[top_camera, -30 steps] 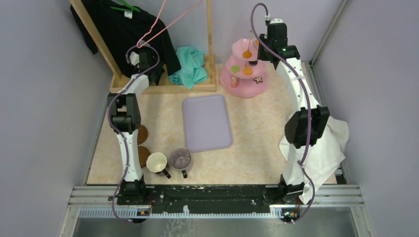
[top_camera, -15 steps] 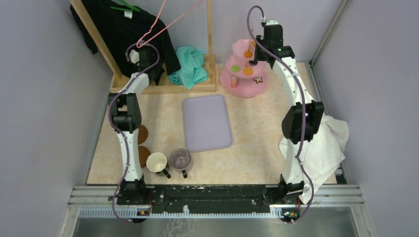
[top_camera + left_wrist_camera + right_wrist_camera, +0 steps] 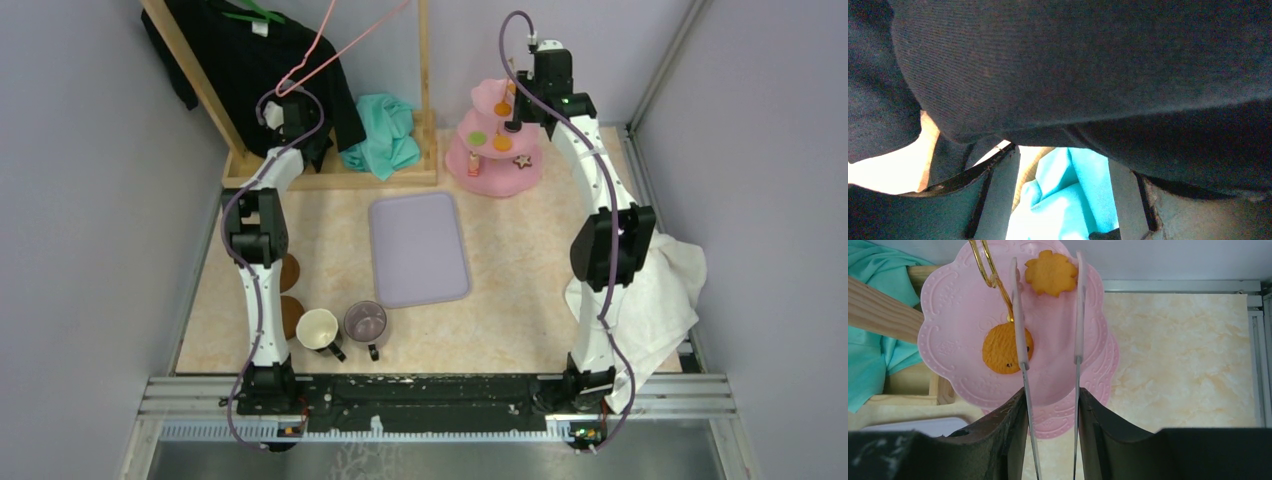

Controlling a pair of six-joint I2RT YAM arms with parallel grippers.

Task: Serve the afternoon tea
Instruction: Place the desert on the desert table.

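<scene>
1. Overhead, the right gripper [image 3: 1047,270] hangs above the top tier of the pink three-tier stand [image 3: 494,140] at the table's far side.
2. Its jaws stand moderately parted and grip nothing; a flower-shaped cookie [image 3: 1050,272] shows between the fingertips, and a round orange cookie [image 3: 1000,347] lies by the left finger.
3. The left gripper [image 3: 1063,200] sits close under a black garment [image 3: 1073,65], jaws apart and empty, with the teal cloth [image 3: 1068,195] beyond.
4. The cream mug [image 3: 317,328] and greyish-purple mug [image 3: 366,322] stand side by side near the front edge, beside two brown coasters [image 3: 288,272].
5. A lilac tray [image 3: 419,248] lies mid-table.
</scene>
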